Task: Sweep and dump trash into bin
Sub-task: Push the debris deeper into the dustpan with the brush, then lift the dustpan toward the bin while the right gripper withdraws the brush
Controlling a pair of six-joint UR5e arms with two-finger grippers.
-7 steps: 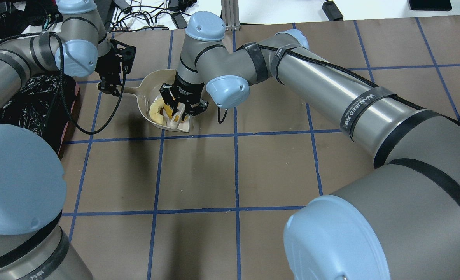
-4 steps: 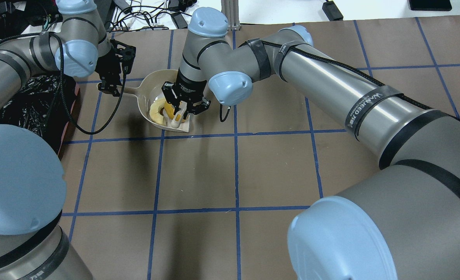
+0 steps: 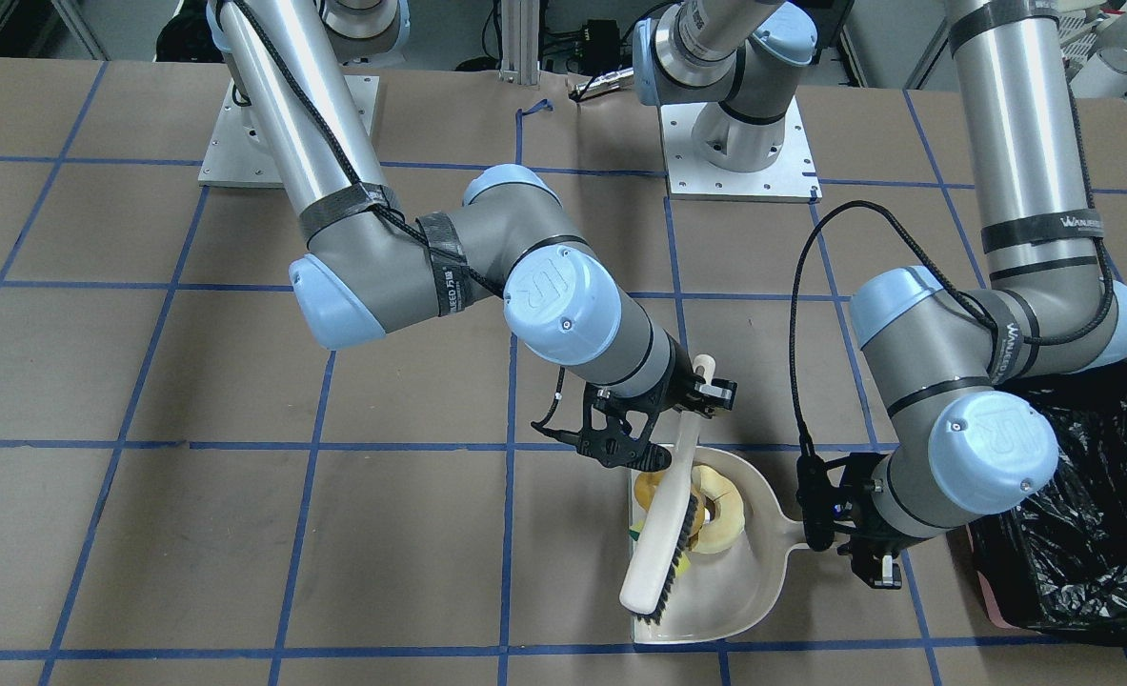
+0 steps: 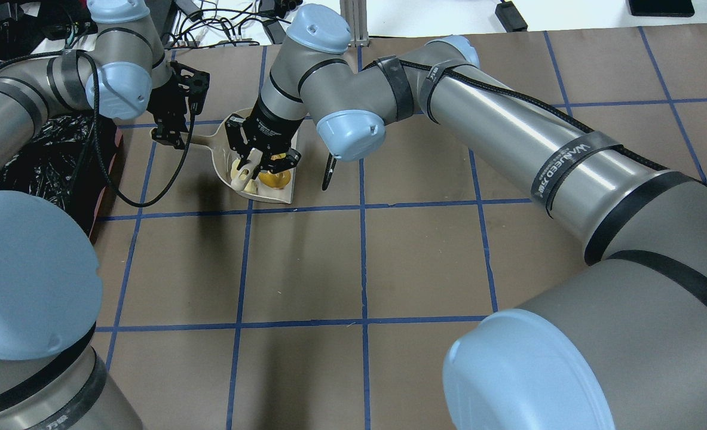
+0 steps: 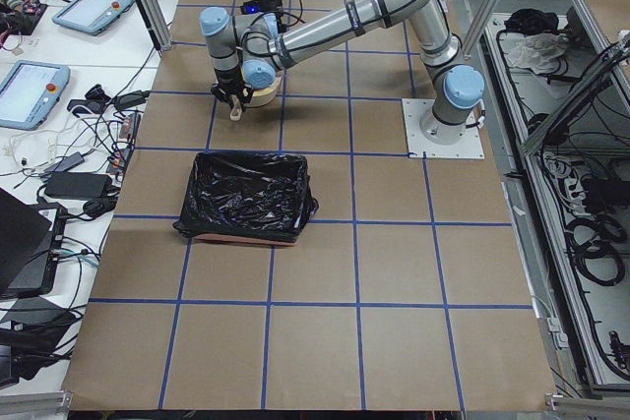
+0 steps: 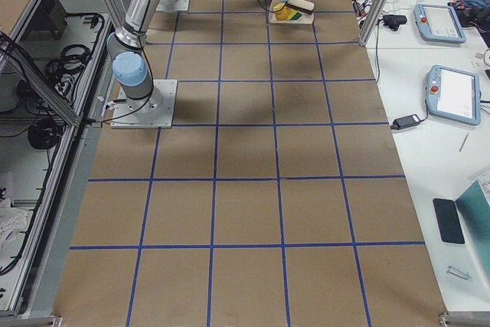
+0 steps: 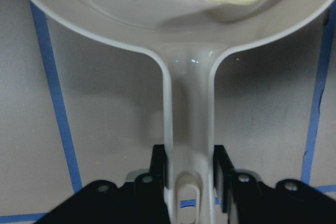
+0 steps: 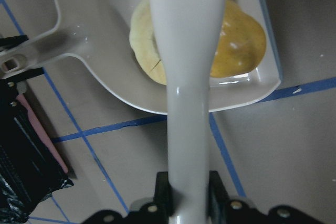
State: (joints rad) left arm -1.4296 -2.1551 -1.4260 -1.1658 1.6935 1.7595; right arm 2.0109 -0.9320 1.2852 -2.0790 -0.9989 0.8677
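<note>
Found the trash (image 3: pixel 706 519) gathered inside the beige dustpan (image 3: pixel 730 600), low and centre in the front-facing view. Made out the pale croissant-like piece (image 3: pixel 723 514) toward the pan's rounded back, the brown potato (image 8: pixel 239 40) nearer the straight open lip, and the yellow sponge wedge (image 3: pixel 683 566) largely hidden beneath the brush (image 3: pixel 660 543), laid aslant across the pan with bristles down.

Judged the sweep nearly finished and the dump not yet begun. Needed, on that reading, a flat lip held hard against the brown-paper table (image 3: pixel 334 534) while the bristles rose off the potato, round as it looked and close to the edge. Needed next a clean lift of the brush clear of the pan, then a lip tipped slightly upward before any carry, so nothing rolled out on the way. Placed the bin (image 3: pixel 1077 553), lined in crinkled black plastic, at the far right of that view, near the pan's handle end yet apart from it: a short carry.

Saw the right gripper (image 8: pixel 189 195) closed down narrow on the brush's white handle, fingers (image 8: pixel 164 186) pressed against both sides. Saw the left gripper (image 7: pixel 189 176) likewise closed narrow on the dustpan's handle by its hanging hole, pads (image 7: pixel 158 163) touching either flank, the pan resting level on the table.
</note>
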